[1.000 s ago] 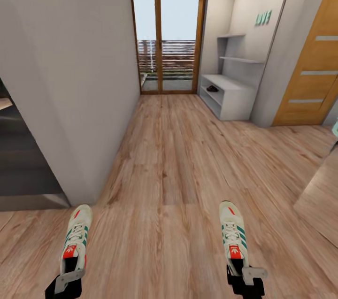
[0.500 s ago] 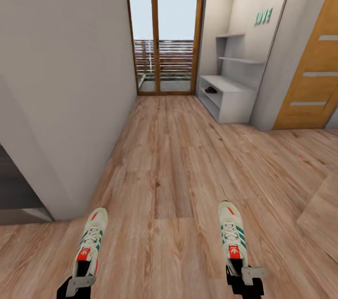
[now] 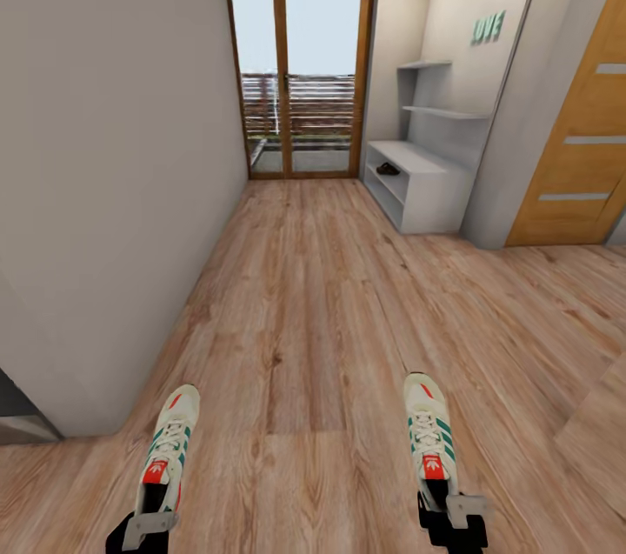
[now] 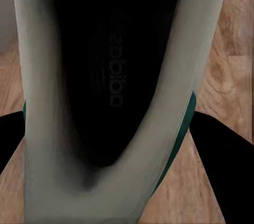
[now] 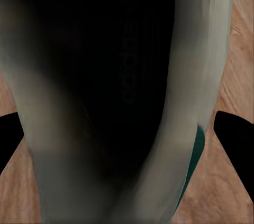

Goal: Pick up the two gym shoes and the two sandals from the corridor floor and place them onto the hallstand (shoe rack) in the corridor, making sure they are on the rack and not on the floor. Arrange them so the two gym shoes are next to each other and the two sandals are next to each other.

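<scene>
I carry one gym shoe in each hand above the corridor floor (image 3: 304, 319). My left gripper (image 3: 143, 528) is shut on the heel of the left gym shoe (image 3: 169, 441), whose dark inside (image 4: 111, 76) fills the left wrist view. At the lower right, the heel of the other gym shoe (image 3: 428, 432) is clamped in my shut right gripper (image 3: 450, 517); its opening (image 5: 121, 76) looms close in the right wrist view. The pale hallstand (image 3: 422, 180) stands far ahead on the right, with a small dark sandal (image 3: 388, 169) under its bench top.
A grey wall (image 3: 113, 145) runs close along my left. Glass balcony doors (image 3: 296, 71) close the corridor's far end. A wooden door (image 3: 578, 128) is on the right, and a wooden panel edge (image 3: 600, 441) juts in at the lower right.
The view has moved forward and turned a little, so the left wall's dark opening has slid almost out of sight. Both shoes stay held in the grippers.
</scene>
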Available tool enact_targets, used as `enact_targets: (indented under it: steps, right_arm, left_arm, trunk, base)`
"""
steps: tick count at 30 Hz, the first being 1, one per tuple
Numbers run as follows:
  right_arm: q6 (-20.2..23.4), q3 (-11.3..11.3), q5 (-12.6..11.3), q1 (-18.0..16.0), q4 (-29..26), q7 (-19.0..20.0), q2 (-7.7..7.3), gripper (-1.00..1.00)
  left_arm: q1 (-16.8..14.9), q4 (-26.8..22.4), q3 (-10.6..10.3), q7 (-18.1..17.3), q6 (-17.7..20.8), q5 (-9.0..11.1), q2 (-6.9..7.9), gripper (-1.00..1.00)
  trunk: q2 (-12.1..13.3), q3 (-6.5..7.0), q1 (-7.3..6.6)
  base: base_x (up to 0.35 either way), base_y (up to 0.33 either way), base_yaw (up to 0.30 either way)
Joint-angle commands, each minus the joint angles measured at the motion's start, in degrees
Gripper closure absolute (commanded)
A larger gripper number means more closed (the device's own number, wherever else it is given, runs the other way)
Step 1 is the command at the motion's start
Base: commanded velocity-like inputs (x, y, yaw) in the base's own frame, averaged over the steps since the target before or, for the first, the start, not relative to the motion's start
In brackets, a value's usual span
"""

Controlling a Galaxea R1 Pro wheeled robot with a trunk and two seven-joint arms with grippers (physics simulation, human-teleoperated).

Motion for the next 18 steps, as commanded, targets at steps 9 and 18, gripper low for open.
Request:
enact_targets:
  steps: [9,18]
  right_arm:
    - [0.0,0.5,0.0,0.0,0.0,-0.5,-0.09,1.00]
    - [-0.1,0.5,0.0,0.0,0.0,-0.5,-0.10,1.00]
  left_arm:
    - [0.0,0.0,0.6,-0.2,-0.2,-0.3,0.00,1.00]
    - [0.0,0.0,0.6,-0.2,-0.2,-0.3,0.00,1.00]
  trunk:
    - [0.0,-0.05,0.02]
    - [0.0,-0.05,0.02]
  base:
    - [0.326,-0.090,0.000]
    - [0.339,-0.005,0.000]
